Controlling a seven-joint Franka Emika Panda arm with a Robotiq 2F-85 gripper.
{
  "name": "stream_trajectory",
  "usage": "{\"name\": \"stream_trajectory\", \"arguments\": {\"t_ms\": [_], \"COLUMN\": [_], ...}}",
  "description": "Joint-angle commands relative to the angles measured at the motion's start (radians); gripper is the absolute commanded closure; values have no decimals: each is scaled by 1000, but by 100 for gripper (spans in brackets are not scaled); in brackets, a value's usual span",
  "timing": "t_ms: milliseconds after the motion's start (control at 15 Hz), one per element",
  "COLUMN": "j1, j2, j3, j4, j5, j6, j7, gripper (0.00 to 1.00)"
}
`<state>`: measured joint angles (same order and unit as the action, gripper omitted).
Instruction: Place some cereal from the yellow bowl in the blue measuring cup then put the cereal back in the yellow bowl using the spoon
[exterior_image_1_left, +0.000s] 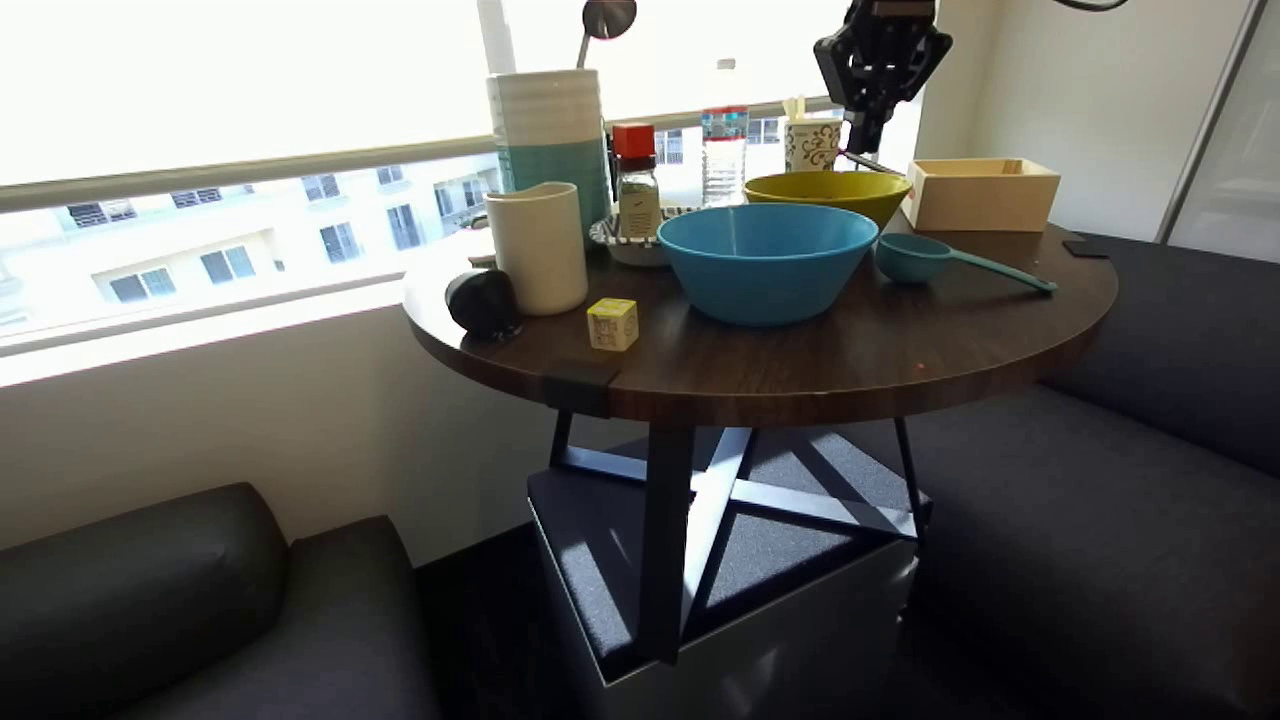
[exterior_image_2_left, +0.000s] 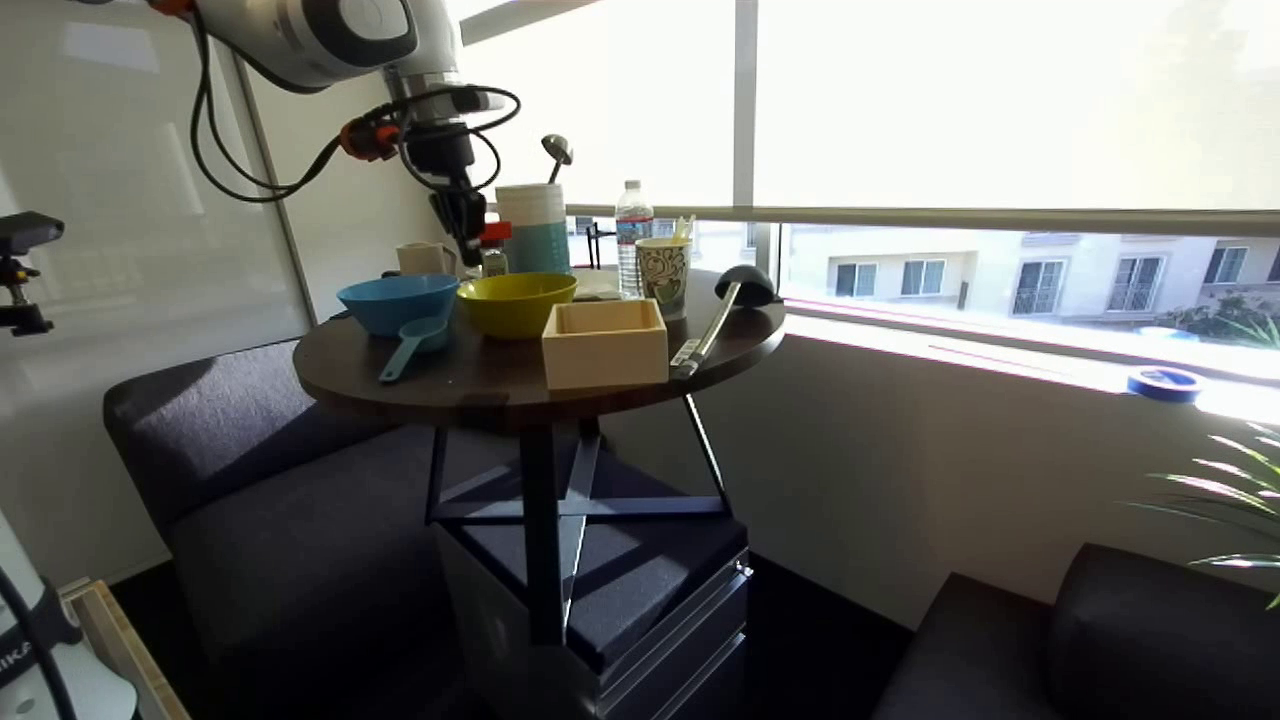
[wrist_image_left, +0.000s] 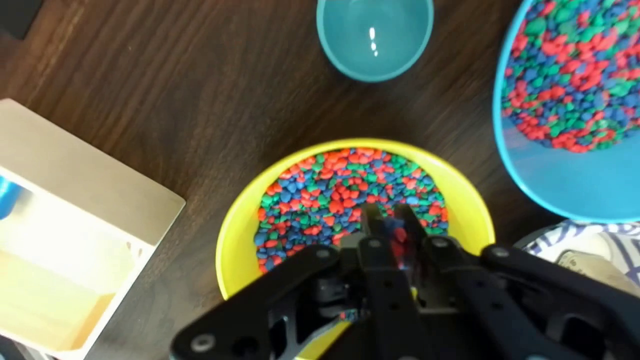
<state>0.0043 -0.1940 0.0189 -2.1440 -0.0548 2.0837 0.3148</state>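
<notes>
The yellow bowl stands on the round table. In the wrist view it holds small red, blue and green pieces, the cereal. The blue measuring cup sits beside it, empty inside, with its handle towards the table edge. My gripper points down above the yellow bowl, clear of its rim. Its fingers are nearly together, with a few blurred red and blue pieces between them. A ladle-like spoon lies near the table edge.
The large teal-blue bowl of similar pieces stands close by. A tan box is on another side. Around stand a bottle, paper cup, red-capped jar, tall crock and white mug.
</notes>
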Motion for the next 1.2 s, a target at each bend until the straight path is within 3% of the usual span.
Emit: {"name": "stream_trajectory", "arguments": {"t_ms": [0, 533, 1133], "j1": [7, 4, -6], "j2": [-80, -105, -79], "j3": [11, 5, -2], "j4": [-61, -125, -165], "j5": [59, 118, 145], "j6": [-81, -182, -141], "j7": [-23, -57, -71], "gripper": [97, 97, 97]}}
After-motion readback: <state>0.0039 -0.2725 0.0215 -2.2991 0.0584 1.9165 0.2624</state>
